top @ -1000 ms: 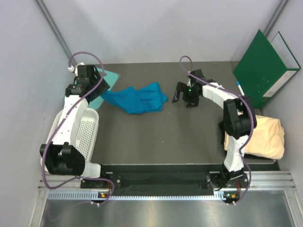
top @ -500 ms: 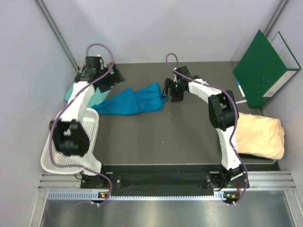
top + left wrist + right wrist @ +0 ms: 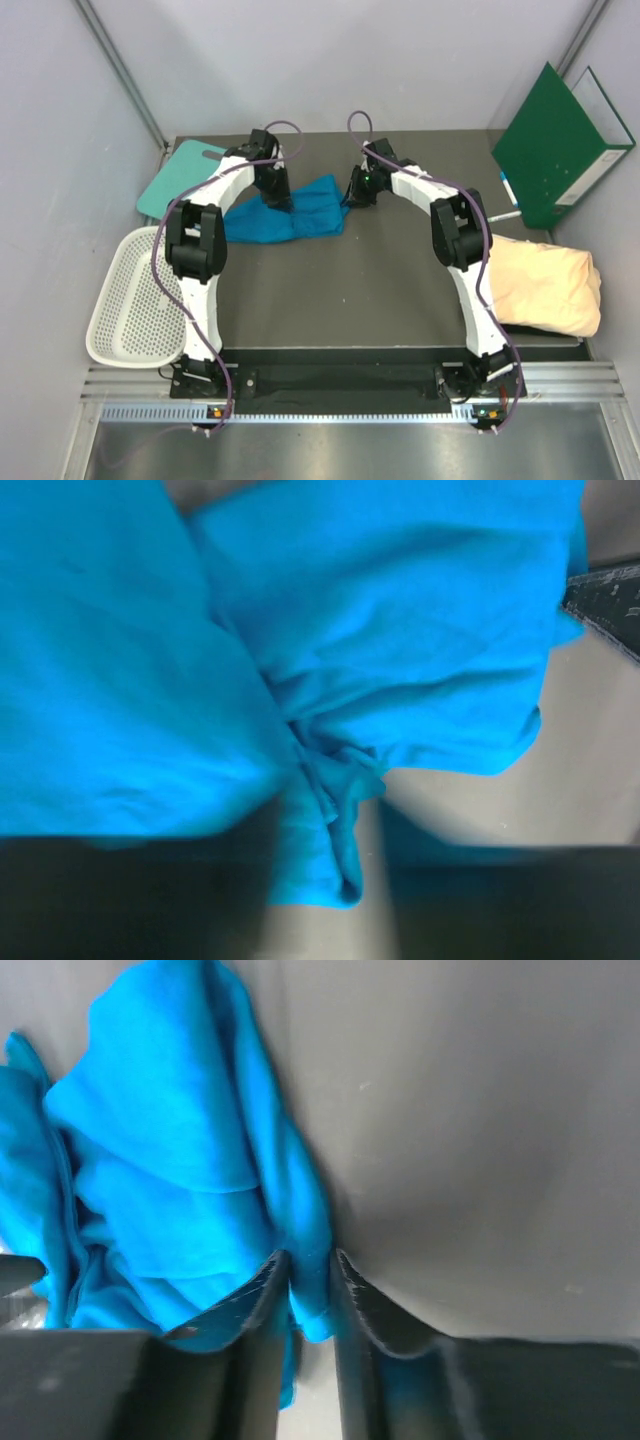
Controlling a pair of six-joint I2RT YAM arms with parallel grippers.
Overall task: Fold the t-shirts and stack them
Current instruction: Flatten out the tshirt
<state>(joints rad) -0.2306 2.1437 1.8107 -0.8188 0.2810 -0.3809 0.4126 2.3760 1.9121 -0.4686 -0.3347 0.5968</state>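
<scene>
A bright blue t-shirt (image 3: 300,212) lies crumpled at the back middle of the table. My left gripper (image 3: 276,194) is over the shirt's middle. In the left wrist view the blue t-shirt (image 3: 380,630) fills the frame, and the left gripper (image 3: 322,880) is closing above a narrow fold of it. My right gripper (image 3: 353,196) is at the shirt's right edge. In the right wrist view its fingers (image 3: 250,1305) pinch a hem of the blue t-shirt (image 3: 170,1160). A cream-yellow t-shirt (image 3: 548,285) lies as a folded bundle at the right edge.
A teal board (image 3: 172,185) lies at the back left. A white mesh basket (image 3: 130,305) hangs over the table's left edge. A green folder (image 3: 555,140) leans in the back right corner. Grey walls close in the left, back and right.
Both arms swung inward to the blue t-shirt. The left gripper came from over the teal board. The right gripper, open before, has about shut on the shirt's edge; the left is still partly open.
</scene>
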